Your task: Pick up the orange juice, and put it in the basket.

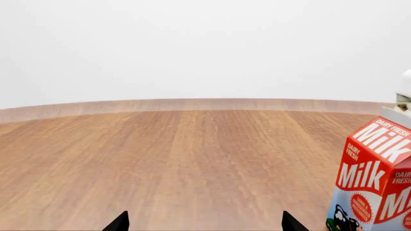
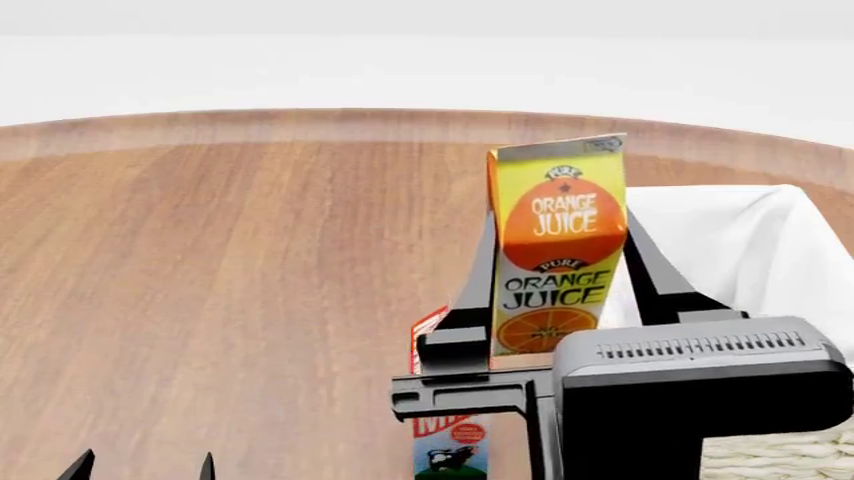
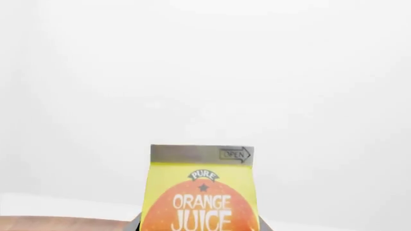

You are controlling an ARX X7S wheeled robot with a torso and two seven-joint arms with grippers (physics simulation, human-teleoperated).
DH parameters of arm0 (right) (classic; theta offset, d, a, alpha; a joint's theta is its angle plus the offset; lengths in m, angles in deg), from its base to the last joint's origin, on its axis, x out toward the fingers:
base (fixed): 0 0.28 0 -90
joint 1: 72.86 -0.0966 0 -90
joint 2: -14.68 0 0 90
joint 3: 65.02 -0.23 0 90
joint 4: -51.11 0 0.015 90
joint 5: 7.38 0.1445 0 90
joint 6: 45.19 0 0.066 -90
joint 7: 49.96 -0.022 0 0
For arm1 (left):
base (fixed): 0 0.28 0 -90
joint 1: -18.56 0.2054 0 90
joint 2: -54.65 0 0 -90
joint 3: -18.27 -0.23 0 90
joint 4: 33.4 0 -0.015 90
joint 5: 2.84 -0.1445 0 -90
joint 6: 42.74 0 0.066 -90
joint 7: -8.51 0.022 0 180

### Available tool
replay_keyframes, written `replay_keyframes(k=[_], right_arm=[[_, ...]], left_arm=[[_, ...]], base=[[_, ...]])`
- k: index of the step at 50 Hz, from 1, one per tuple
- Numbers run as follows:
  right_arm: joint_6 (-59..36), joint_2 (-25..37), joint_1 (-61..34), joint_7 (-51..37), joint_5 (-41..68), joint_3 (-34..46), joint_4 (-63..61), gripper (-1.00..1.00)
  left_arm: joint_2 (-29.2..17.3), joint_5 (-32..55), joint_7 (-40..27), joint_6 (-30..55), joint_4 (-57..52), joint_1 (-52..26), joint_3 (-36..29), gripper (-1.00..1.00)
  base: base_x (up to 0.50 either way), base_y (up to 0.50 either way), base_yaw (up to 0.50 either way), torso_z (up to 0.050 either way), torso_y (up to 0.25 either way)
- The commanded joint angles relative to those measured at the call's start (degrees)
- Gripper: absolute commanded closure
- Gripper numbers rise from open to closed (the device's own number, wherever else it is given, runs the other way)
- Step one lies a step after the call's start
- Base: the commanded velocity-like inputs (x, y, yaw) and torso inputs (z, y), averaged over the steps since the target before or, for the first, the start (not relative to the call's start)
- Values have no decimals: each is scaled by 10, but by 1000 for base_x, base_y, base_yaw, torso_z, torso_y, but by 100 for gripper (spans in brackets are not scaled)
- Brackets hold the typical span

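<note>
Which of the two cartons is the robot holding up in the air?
The orange juice, the yellow-and-orange carton, gripped by the right pincer beside the basket. The red-and-white milk carton stands on the table, untouched.

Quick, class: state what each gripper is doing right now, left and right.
Left gripper: open, holding nothing.
Right gripper: closed on the orange juice, lifted off the table.

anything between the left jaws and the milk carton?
No. In the left wrist view only bare wooden tabletop lies between the left gripper and the milk carton; the jaws stand apart, holding nothing.
</note>
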Motion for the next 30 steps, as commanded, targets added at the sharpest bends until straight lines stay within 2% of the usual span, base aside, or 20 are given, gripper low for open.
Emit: replay_keyframes(k=[1,30], right_arm=[[-30,7,-30,4,-3,-31,-14,100],[27,19,-56,15,-32,-47,110,100]], left_arm=[[-1,1,-2,-1,0,-1,-2,-100],[-4,5,-5,-2,1,-2,-6,-100]], base=[[0,0,0,0,0],[0,0,0,1,1]])
